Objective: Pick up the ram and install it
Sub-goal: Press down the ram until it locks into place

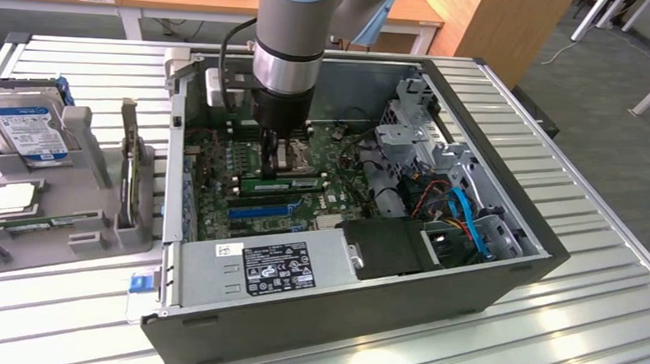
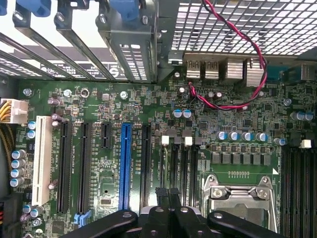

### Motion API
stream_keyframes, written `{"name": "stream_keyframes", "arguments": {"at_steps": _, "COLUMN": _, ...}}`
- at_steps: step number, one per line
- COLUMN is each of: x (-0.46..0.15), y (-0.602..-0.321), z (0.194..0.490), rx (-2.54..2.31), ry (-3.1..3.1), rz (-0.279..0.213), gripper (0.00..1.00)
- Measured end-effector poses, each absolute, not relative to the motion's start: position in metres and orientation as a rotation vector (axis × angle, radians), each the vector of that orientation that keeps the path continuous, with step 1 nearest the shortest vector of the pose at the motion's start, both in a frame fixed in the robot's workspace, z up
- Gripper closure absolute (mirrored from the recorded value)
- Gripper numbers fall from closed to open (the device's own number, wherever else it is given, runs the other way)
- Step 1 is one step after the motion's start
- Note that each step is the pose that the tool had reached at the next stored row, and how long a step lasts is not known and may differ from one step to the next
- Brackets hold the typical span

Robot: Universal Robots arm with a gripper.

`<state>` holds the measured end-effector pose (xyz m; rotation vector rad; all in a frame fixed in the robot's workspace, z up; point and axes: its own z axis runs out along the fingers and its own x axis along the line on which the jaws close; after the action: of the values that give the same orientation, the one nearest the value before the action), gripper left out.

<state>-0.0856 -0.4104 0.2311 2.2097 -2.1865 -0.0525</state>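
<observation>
- Arm reaches down into the open computer case (image 1: 452,294), which lies on its side on the slatted metal surface (image 1: 582,325).
- Hand (image 2: 168,193) hangs just above the motherboard (image 2: 148,104), beside the CPU socket (image 2: 240,196); fingers (image 2: 161,194) pressed together, nothing between them (tips meet in the wrist view).
- In the exterior view the hand (image 1: 274,143) is partly hidden by the wrist housing.
- Ram (image 1: 283,184): a green stick lying in a slot on the motherboard, just beside the CPU socket on the side toward the power supply (image 1: 261,270). Whether it is fully seated, cannot tell.
- Blue slots (image 1: 267,211) lie between the ram and the power supply.
- Wrist view: a long blue expansion slot (image 2: 125,166) and a white slot (image 2: 41,158) run parallel, with a red-and-black twisted wire (image 2: 233,105) looping near the rear ports.
- Outside the case, toward the exterior view's left: a grey fixture tray (image 1: 76,229) holding a hard drive (image 1: 25,128) and an upright card (image 1: 128,169).
</observation>
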Motion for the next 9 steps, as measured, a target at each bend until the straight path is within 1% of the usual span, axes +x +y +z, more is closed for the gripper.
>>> {"name": "stream_keyframes", "arguments": {"at_steps": 9, "x": -0.0855, "y": -0.4104, "z": 0.2290, "rx": 2.211, "ry": -2.188, "rz": -0.056, "gripper": 0.90}}
